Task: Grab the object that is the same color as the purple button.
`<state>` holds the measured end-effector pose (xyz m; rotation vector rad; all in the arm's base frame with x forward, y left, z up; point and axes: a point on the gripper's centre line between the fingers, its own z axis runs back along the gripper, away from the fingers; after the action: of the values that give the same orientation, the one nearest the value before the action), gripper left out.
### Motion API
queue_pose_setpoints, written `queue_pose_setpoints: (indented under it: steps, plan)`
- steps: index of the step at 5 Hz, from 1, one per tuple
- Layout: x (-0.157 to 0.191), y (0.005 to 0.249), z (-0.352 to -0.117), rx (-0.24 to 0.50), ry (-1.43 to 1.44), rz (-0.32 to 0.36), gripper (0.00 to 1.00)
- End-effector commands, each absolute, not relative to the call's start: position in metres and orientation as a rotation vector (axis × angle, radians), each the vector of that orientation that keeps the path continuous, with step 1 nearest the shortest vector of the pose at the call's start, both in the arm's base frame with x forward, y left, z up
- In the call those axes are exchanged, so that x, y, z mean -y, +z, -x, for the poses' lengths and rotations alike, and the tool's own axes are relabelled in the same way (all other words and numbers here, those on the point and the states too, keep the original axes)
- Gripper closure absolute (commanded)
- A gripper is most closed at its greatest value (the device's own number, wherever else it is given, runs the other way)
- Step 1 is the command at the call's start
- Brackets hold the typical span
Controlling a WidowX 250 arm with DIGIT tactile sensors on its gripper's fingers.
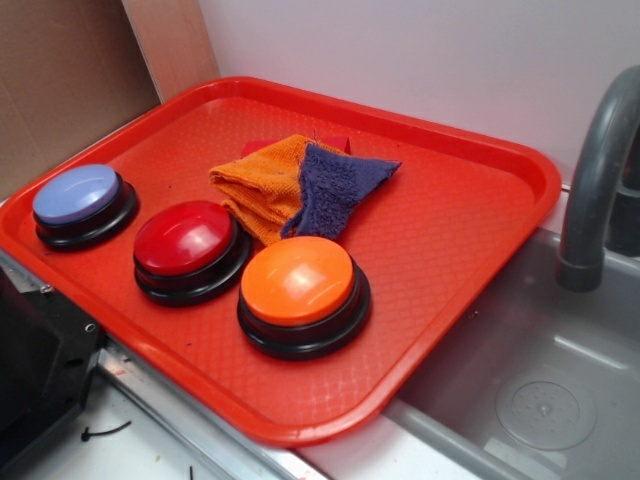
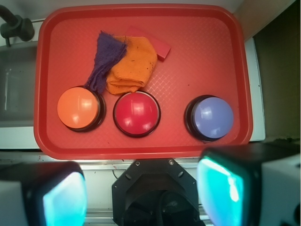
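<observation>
The purple rag [image 1: 333, 186] is small, dark purple-blue, with fuzzy terry pile. It lies crumpled on the red tray [image 1: 470, 230], overlapping the orange cloth [image 1: 262, 183], one end touching the orange button [image 1: 300, 290]. The purple button [image 1: 80, 200] sits well apart. The gripper [image 2: 141, 195] is released, holding nothing, near the tray edge.

The tray [image 2: 221, 56] is bare at 9 to 11 o'clock, and from above nothing blocks the purple rag [image 2: 107, 59]. The orange cloth [image 2: 134, 63] touches it at 3, the orange button [image 2: 79, 108] at 6; a faucet [image 2: 16, 26] stands past the rim at 10.
</observation>
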<state>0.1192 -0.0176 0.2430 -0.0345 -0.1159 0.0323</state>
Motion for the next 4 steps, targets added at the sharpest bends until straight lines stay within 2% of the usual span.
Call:
queue_pose_setpoints:
  steps: [1,3,4]
  plan:
    - [0.018,0.243,-0.119,0.116,0.032,0.035,0.00]
    - [0.023,0.213,-0.162,0.123,0.156,-0.006,0.00]
    - [0.036,0.189,-0.195,0.104,0.179,-0.014,0.00]
